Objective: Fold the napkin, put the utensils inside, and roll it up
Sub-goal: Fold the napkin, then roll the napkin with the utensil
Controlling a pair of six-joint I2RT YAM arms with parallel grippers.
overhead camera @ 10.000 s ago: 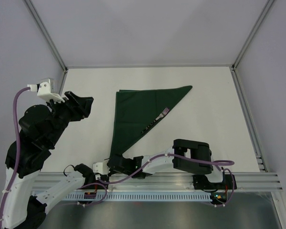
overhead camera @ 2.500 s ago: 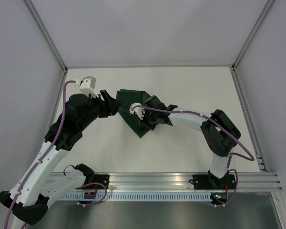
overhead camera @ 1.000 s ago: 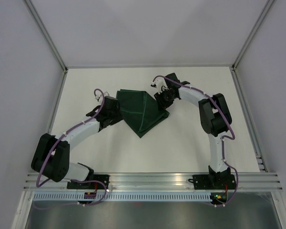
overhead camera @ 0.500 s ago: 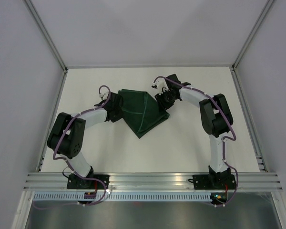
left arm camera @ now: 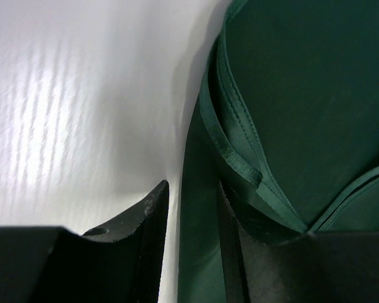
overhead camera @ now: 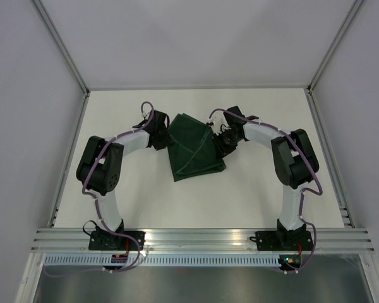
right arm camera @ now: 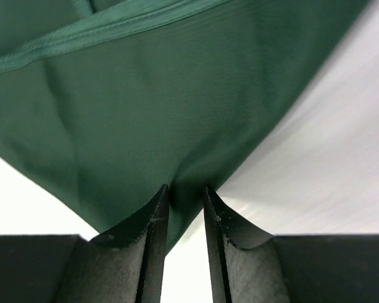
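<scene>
Top external: one napkin (overhead camera: 191, 151), between left pincer (overhead camera: 165, 134) and right pincer (overhead camera: 219, 141).

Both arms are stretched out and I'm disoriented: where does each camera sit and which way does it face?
Top external: above and behind the bases, looking down on the table; the left arm and right arm flank the napkin.
Left wrist: on the left arm, looking along the left claw, which straddles a napkin edge.
Right wrist: likewise behind the right claw, part open around napkin cloth.
Shared: all three show the napkin.
</scene>
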